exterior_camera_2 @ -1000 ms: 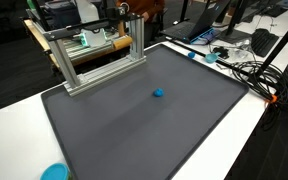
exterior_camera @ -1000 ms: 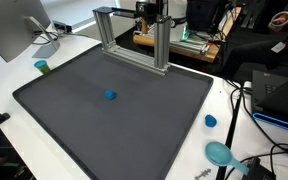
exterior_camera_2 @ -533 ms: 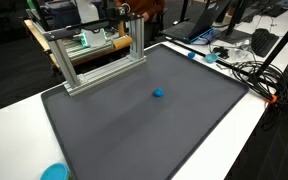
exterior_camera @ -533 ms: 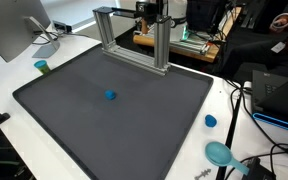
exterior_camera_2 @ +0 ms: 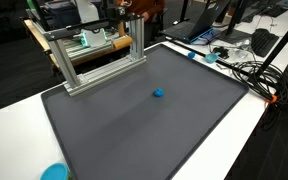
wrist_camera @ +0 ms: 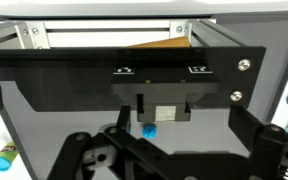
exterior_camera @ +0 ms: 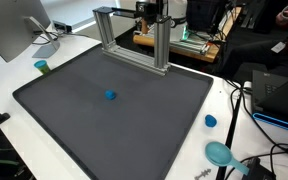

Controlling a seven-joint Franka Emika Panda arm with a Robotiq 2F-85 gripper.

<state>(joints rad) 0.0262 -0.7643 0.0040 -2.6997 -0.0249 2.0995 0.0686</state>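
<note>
The tool (wrist_camera: 174, 160) is showing only in the wrist view, where its jaws are standing wide apart and holding nothing. The small blue piece (wrist_camera: 149, 129) is lying on the dark mat (wrist_camera: 64, 95) far below the tool, clear of both fingers. The exterior views are missing the tool, but they are placing the blue piece (exterior_camera: 110, 96) near the mat's middle, well apart from the metal frame (exterior_camera: 134, 40) on the desk (exterior_camera_2: 14, 115).

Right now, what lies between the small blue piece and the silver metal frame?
Only bare dark grey mat separates the small blue piece from the silver metal frame, in both exterior views.
</note>
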